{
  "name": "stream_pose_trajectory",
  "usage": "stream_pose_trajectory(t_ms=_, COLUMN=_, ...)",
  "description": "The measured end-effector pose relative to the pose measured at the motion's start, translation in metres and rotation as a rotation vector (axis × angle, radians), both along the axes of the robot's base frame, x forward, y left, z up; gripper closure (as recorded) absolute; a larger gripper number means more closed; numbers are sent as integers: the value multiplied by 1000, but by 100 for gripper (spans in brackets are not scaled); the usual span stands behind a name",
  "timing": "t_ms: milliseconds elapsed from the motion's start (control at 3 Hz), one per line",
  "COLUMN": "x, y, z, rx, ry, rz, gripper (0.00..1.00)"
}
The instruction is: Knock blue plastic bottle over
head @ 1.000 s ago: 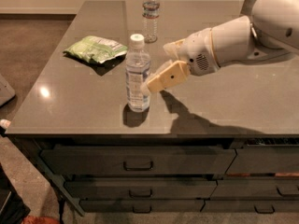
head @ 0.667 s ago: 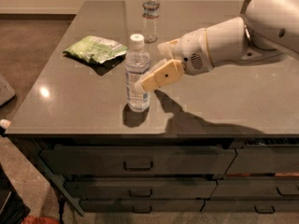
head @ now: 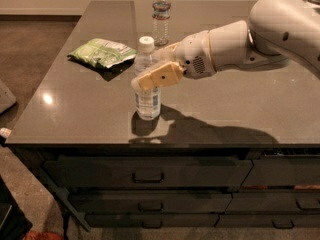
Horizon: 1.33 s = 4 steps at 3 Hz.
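Near the front edge of the dark table [head: 65, 114], left of its middle, the blue plastic bottle [head: 148, 102] stands upright with its white cap on, above the drawers [head: 147, 173]. Across the bottle's upper body, reaching in from the right on the white arm [head: 260, 34], sits the tan tool [head: 156, 76], hiding part of the bottle; the tool is mostly open, but whether it grips anything cannot be told. Farther back a slimmer clear bottle [head: 161, 15] stands upright, and a green packet [head: 102, 52] lies flat to its left.
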<state>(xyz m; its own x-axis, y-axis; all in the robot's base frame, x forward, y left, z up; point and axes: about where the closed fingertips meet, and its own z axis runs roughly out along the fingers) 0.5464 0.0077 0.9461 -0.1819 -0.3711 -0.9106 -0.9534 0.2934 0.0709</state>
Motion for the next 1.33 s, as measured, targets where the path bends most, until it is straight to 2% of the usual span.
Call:
stream_pose_trajectory(t_ms=333, x=1, y=8, z=1, rx=18, ry=0, rz=17, gripper=49)
stream_pose_trajectory(t_ms=667, x=4, y=2, z=13, rx=-29, ry=-24, rz=15, gripper=72)
stream_pose_trajectory(t_ms=1000, x=14, y=-28, z=35, rx=-149, ry=-64, rz=-36, gripper=95)
stream_pose_trajectory(t_ms=1333, x=25, y=-75, z=60, rx=-305, ry=-102, rz=-117, gripper=100)
